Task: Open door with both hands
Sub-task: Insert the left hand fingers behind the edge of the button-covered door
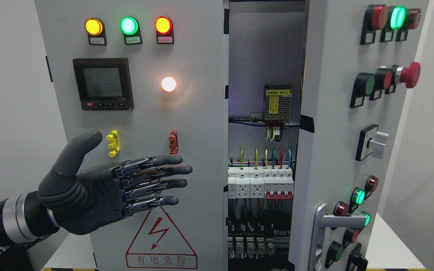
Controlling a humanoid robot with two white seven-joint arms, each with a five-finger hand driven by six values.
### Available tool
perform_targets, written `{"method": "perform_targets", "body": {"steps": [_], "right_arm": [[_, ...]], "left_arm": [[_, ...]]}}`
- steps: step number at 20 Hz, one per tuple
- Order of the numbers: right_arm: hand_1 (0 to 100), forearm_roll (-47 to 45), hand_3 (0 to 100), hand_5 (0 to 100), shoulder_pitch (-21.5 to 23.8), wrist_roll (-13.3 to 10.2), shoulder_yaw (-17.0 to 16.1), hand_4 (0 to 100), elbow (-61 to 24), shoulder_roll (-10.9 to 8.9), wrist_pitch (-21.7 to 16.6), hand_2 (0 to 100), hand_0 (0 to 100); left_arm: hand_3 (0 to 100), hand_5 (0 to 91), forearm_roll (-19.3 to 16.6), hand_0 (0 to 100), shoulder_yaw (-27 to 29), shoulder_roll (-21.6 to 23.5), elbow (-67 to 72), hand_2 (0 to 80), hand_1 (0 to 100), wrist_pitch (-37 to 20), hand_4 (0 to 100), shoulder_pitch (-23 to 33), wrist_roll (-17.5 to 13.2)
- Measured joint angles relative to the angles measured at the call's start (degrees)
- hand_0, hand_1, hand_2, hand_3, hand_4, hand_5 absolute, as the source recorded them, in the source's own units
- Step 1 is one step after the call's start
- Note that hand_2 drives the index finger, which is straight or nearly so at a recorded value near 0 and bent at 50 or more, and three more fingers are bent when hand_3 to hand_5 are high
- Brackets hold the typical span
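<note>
At lower left, before the closed left panel [138, 124]: left hand [119, 186], fingers [164, 171] spread flat, grasping nothing. Right of it, right door [337, 150] swung ajar, handle [322, 233] low, breakers [260, 182] and wiring exposed between.

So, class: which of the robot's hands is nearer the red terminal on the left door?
Left. The left hand is spread open in front of the left door, fingertips just below the red terminal. The right hand is out of view.
</note>
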Motion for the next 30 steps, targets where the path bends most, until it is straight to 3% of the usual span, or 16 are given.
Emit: {"method": "perform_targets", "body": {"steps": [6, 10, 30], "right_arm": [[0, 0.0, 0, 0, 0.0, 0.0, 0.0, 0, -0.01, 0.0, 0.0, 0, 0], [0, 0.0, 0, 0, 0.0, 0.0, 0.0, 0, -0.01, 0.0, 0.0, 0, 0], [0, 0.0, 0, 0, 0.0, 0.0, 0.0, 0, -0.01, 0.0, 0.0, 0, 0]], "left_arm": [[0, 0.0, 3.63, 0, -4.68, -2.97, 1.13, 0.0, 0, 1.94, 3, -6.16, 0.11], [0, 0.0, 4.65, 0, -6.73, -5.29, 1.77, 0.0, 0, 2.16, 3, -8.29, 1.99], [0, 0.0, 6.43, 0, -9.15, -18.58, 3.9, 0.0, 0, 0.34, 3, -10.44, 12.15]]}}
